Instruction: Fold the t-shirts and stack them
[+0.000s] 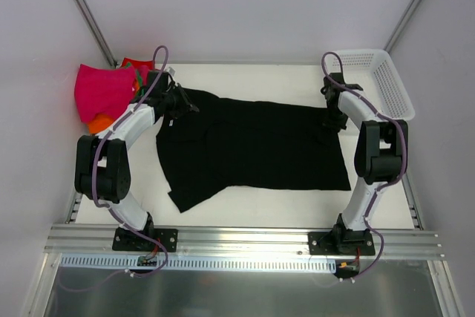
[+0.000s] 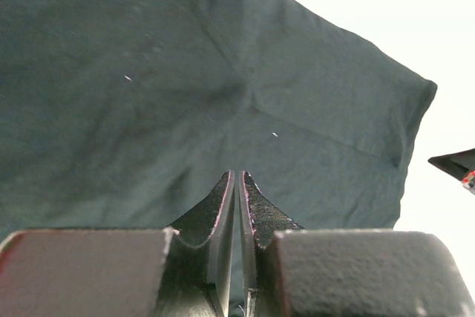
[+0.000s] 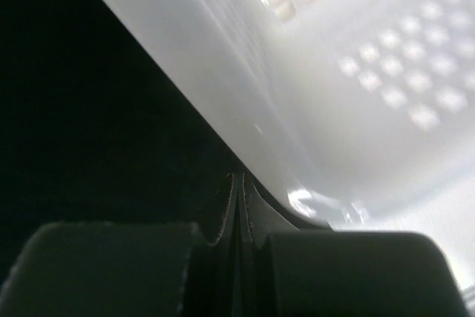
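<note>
The black t-shirt (image 1: 252, 146) lies spread flat across the middle of the table. My left gripper (image 1: 180, 102) is at its far left corner. In the left wrist view the gripper (image 2: 237, 174) is shut, with nothing between its fingers. My right gripper (image 1: 334, 118) rests at the shirt's far right corner, beside the basket. Seen from its wrist, this gripper (image 3: 239, 176) is shut at the edge of the black cloth (image 3: 89, 109); whether any cloth is pinched does not show. Folded t-shirts, magenta (image 1: 102, 88), orange (image 1: 99, 119) and red (image 1: 138, 64), sit at the back left.
A white plastic mesh basket (image 1: 386, 83) stands at the back right, its wall (image 3: 356, 72) close in front of the right fingers. The folded pile lies just left of the left arm. White walls close in the table on three sides.
</note>
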Robot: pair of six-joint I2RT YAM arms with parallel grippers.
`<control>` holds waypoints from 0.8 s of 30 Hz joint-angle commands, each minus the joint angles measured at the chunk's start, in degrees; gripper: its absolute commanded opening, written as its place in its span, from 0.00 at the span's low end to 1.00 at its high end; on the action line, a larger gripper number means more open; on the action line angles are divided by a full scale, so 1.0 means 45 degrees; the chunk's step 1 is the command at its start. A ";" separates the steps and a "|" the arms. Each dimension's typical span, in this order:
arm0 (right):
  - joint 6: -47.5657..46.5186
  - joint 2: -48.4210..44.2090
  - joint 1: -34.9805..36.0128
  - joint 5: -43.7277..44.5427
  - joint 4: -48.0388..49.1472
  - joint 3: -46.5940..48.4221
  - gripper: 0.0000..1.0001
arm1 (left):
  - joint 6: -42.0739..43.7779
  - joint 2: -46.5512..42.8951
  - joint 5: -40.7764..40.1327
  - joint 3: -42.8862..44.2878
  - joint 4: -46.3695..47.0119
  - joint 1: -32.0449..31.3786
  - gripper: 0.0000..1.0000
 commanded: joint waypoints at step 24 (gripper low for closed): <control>0.1978 -0.1887 -0.0391 0.2186 -0.0936 -0.1687 0.00 | -0.0084 -0.1067 -0.0405 -0.0777 0.0266 -0.1008 0.06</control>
